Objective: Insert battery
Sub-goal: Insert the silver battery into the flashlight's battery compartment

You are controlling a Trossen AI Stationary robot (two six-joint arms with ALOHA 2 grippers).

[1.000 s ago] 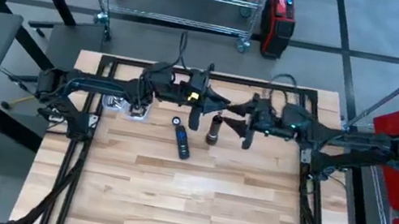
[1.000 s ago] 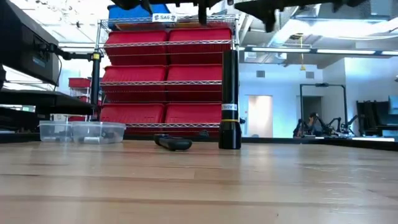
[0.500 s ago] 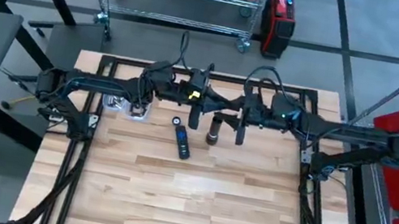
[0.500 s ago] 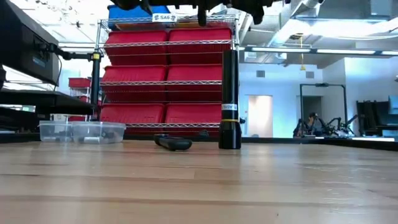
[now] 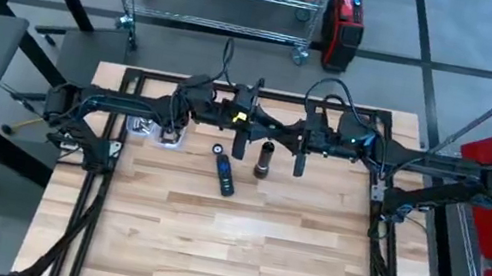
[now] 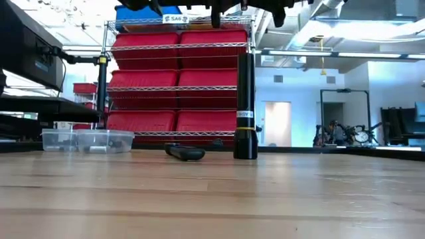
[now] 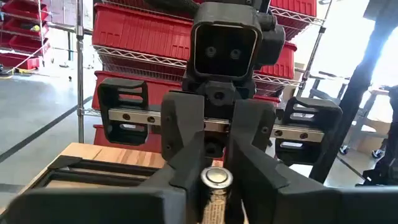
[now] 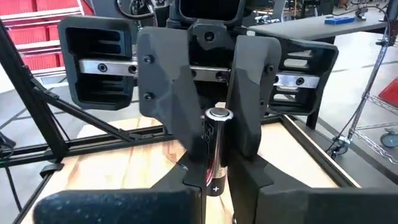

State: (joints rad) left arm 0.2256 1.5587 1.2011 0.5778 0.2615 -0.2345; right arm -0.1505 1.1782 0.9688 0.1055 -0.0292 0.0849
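— From above? The left claw (image 5: 243, 141) and right claw (image 5: 298, 153) flank the upright flashlight (image 5: 263, 159) on the tabletop (image 5: 237, 248).
— Low view adds little.
— Left wrist: the left claw is clamped on the battery (image 7: 216, 183).
— Right wrist: the right claw's fingers are closed on the battery. The battery looks rigid, light and slick — grip it mid-barrel.

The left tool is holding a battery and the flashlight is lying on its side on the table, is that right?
Not quite. The low view shows the flashlight standing upright on the table, not lying on its side. The left tool does hold a battery.
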